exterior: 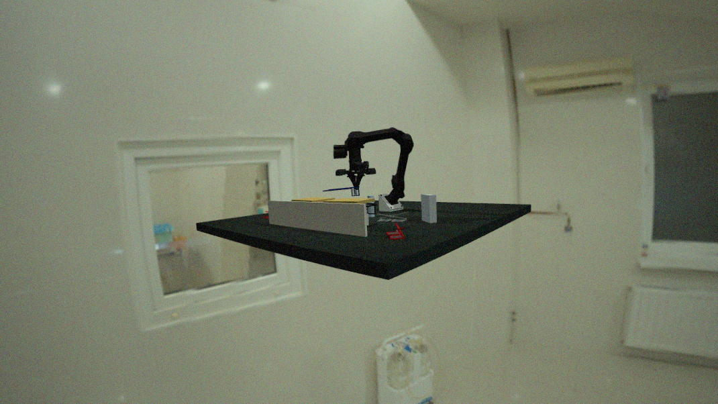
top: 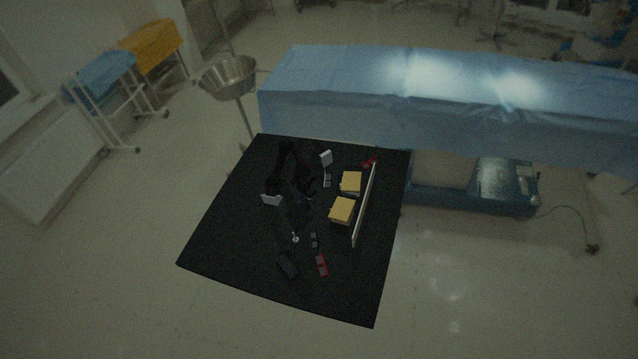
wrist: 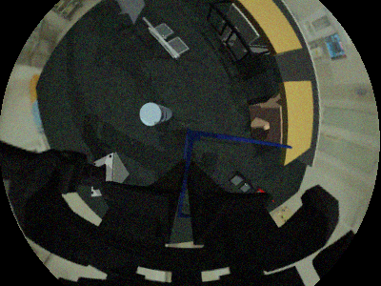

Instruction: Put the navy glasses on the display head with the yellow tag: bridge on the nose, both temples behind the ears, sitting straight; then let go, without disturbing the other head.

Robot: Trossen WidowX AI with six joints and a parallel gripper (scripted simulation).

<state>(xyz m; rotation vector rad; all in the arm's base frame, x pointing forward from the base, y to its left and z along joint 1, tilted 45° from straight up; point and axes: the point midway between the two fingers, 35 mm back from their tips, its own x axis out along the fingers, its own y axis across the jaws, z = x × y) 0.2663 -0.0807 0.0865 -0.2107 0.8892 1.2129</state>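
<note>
My gripper (exterior: 355, 190) (wrist: 186, 162) is shut on the navy glasses (exterior: 337, 189) (wrist: 236, 139) and holds them in the air above the black table (top: 232, 250) (exterior: 451, 223). The glasses hang level, with thin blue bars reaching out from the fingers. Two display heads with tan tops (top: 350, 180) (top: 342, 209) stand side by side in front of a white wall panel (top: 363, 203) (exterior: 319, 217). The gripper is beside them, on the arm's side, and touches neither. In the wrist view one head (wrist: 267, 119) lies just beyond the glasses' tip. I cannot make out the tags.
A white block (top: 325, 157) (exterior: 429, 207) stands at the back. Red glasses (top: 369, 161) (exterior: 394, 233) lie at the wall panel's far end, and another red pair (top: 321, 264) lies at the front. Grey glasses (top: 327, 178), a small cylinder (top: 294, 237) (wrist: 152, 114) and a dark case (top: 287, 266) also lie on the table.
</note>
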